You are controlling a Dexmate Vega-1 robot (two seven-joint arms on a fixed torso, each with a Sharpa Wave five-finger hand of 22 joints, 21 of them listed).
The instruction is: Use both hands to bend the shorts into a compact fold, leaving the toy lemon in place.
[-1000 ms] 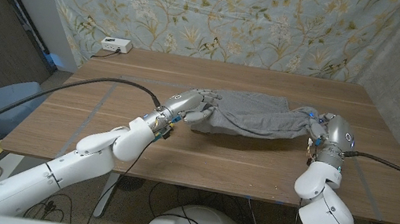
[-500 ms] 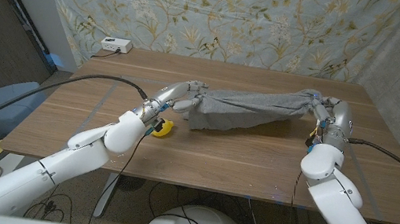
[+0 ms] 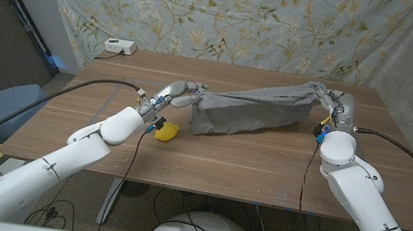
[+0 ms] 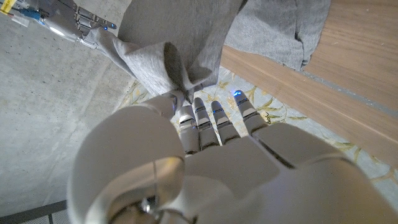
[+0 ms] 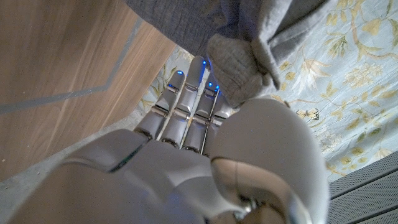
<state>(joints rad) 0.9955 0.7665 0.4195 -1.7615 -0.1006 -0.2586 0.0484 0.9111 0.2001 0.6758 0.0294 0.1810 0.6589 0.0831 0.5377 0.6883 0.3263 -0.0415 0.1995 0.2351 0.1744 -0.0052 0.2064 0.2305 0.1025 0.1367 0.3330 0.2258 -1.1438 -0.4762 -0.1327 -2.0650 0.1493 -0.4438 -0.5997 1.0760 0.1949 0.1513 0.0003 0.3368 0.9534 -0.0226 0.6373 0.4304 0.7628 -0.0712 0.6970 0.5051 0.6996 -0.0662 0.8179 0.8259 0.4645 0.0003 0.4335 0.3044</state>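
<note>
Shorts [image 3: 252, 112] hang stretched between both robot hands, the lower part still on the table — lifted, apparently, for folding over. Left robot hand [image 3: 185, 93] and right robot hand [image 3: 326, 96] each clench a bunched end, arms raised outward. Toy lemon [image 3: 166, 132] rests at the left hand's 7 o'clock — undisturbed.

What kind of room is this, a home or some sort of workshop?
Probably a makeshift lab or test room, not a home: a floral cloth backdrop hangs behind the plain wooden table, thick cables trail from the robot's arms, and a small white device sits at the table's far corner.
</note>
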